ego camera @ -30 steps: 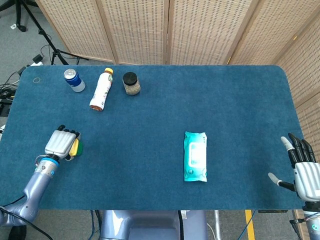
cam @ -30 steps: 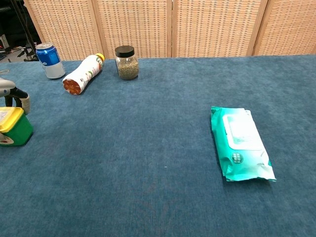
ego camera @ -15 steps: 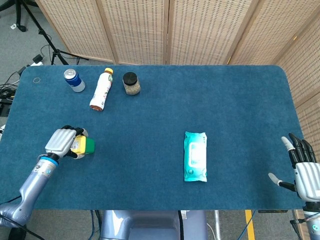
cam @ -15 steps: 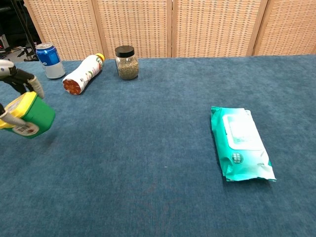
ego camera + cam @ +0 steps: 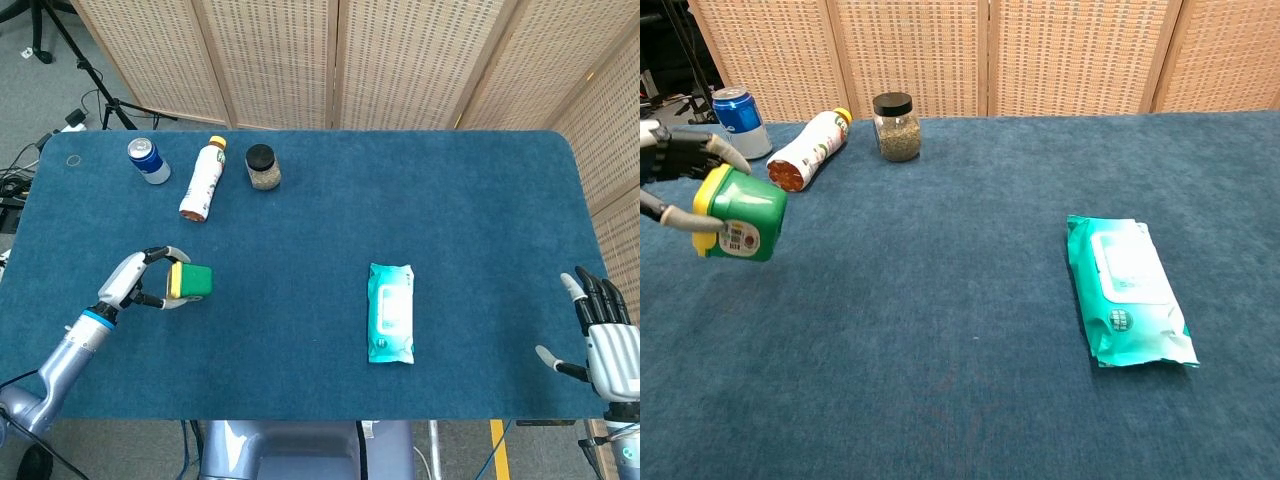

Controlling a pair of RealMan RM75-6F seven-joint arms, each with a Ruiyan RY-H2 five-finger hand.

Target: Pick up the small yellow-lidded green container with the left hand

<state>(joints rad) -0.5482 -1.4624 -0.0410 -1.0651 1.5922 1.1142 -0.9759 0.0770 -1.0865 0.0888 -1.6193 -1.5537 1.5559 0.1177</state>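
The left hand [image 5: 140, 283] sat at the lower left of the head view, its fingers [image 5: 725, 152] curled around the green container [image 5: 743, 213], which it held tipped on its side. The right hand [image 5: 605, 335] rested at the lower right corner, fingers spread and holding nothing.

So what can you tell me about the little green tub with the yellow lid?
The green container is a small rounded tub that looks like plastic, with a yellow lid and a printed label on its side. It is tipped sideways, with its lid toward the left hand, which holds it with fingers above and below the lid end. It appears lifted off the blue table, near the table's left side.
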